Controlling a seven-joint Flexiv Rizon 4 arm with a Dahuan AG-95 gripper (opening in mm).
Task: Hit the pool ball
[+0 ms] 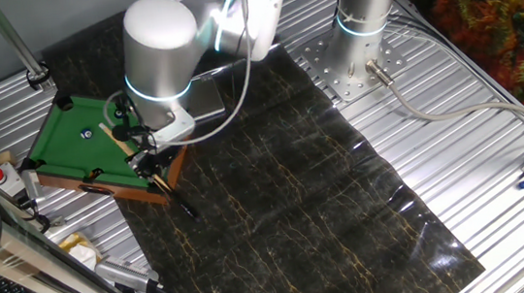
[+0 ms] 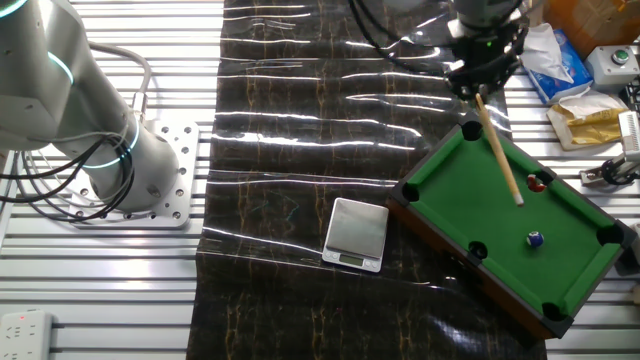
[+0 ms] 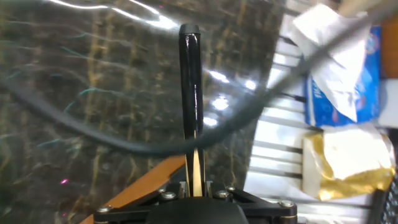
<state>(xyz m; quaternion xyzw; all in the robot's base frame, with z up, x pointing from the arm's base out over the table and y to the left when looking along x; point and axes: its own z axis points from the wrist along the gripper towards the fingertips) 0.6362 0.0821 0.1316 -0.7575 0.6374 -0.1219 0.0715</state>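
Note:
A small green pool table [image 2: 500,250] with a wooden frame stands on the dark mat; it shows in both fixed views [image 1: 66,138]. A red ball [image 2: 537,183] sits in a side pocket and a blue ball [image 2: 535,239] lies on the felt. The blue ball [image 1: 86,135] shows in both fixed views. My gripper [image 2: 480,85] is shut on a wooden cue [image 2: 500,150] at the table's end. The cue slants down over the felt, and its tip points toward the blue ball. In the hand view the gripper [image 3: 194,186] clamps the pale shaft, and the cue's black butt [image 3: 189,81] points away.
A silver scale [image 2: 358,234] sits on the mat next to the pool table. Paper packets [image 2: 585,115] and a blue-white bag [image 2: 560,60] lie on the metal table beyond. The arm's base [image 2: 150,180] stands at the left. A black cable [image 3: 93,134] crosses the hand view.

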